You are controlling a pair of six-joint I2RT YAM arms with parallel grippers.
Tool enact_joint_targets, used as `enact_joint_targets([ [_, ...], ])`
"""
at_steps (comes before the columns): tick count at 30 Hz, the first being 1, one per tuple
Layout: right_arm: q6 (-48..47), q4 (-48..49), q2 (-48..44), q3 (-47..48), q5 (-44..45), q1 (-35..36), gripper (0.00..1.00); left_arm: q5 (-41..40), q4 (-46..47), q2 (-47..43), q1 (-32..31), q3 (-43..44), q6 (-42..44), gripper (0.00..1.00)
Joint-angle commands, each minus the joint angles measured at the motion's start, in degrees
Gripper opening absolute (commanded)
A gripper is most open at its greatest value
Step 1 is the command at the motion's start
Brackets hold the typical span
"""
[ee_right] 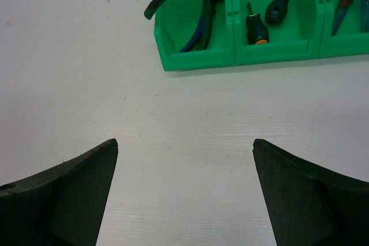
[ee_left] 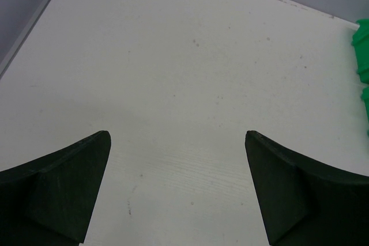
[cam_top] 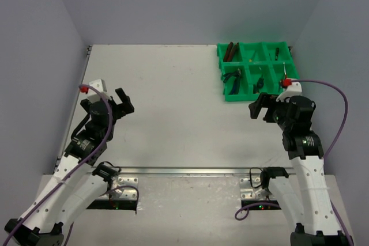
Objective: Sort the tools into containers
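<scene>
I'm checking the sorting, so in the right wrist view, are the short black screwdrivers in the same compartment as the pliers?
No, the screwdrivers lie in the compartment beside the pliers, with a wall of the green tray between them.

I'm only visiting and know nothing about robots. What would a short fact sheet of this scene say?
Surface: white table
Container: green tray, six compartments, far right of the table
Tools: all visible ones lie in the tray; blue-handled pliers in the near-left compartment, two stubby screwdrivers in the near-middle one
Loose tools: none visible
Left gripper: open, empty, over bare table
Right gripper: open, empty, just in front of the tray
</scene>
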Motion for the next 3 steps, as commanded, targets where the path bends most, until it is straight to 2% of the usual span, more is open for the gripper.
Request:
enact_joint_targets([
  [1, 0.82, 3.14, -0.02, -0.01, -0.80, -0.14, 0.99, 0.80, 3.07, -0.14, 0.23, 0.00, 0.61, 1.00],
  [3, 1.01, 3.39, 0.17, -0.14, -0.73, -0.14, 0.99, 1.32, 3.13, -0.01, 0.23, -0.06, 0.67, 1.00],
])
